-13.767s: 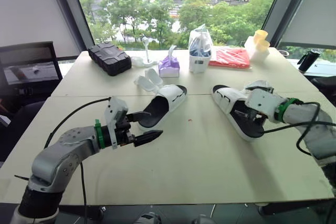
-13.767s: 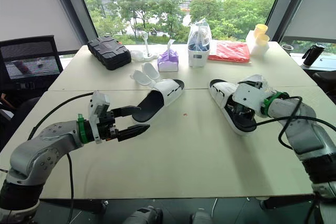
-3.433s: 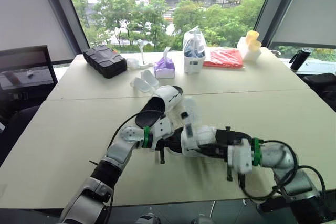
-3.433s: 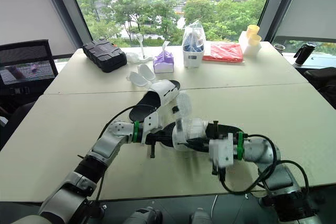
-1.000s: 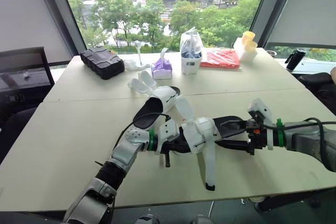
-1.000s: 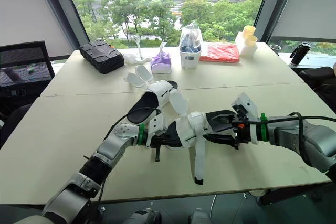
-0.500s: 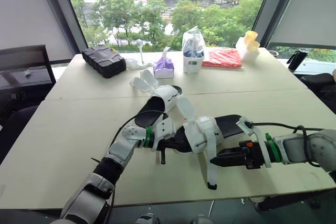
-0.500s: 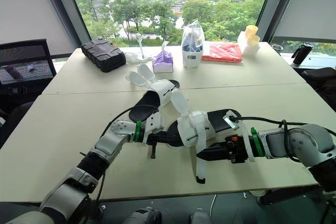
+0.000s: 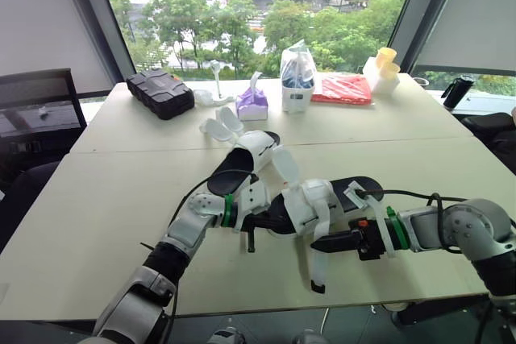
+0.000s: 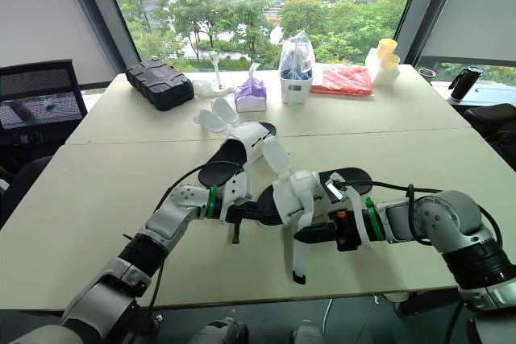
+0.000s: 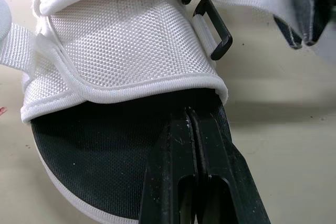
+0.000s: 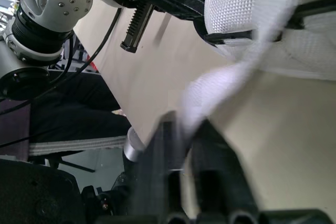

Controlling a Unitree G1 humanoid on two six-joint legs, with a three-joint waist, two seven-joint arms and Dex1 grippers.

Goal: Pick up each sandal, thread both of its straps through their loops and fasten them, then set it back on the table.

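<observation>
Left wrist view: left gripper (image 11: 189, 113) fingers pressed together over the sandal (image 11: 126, 51) footbed; right gripper (image 9: 317, 244) pinches its white strap (image 9: 320, 267).

head pair looks down over table (image 9: 97, 199); both wrist cameras close on one sandal (image 11: 126, 51).

Daylight pours in through the far windows (image 9: 266, 6), bright and even over the pale table (image 9: 97, 199). Shadows under the sandal (image 9: 310, 203) are soft. In the right wrist view the strap (image 12: 210, 98) is smeared by blur. The window frames lean at the edges.
</observation>
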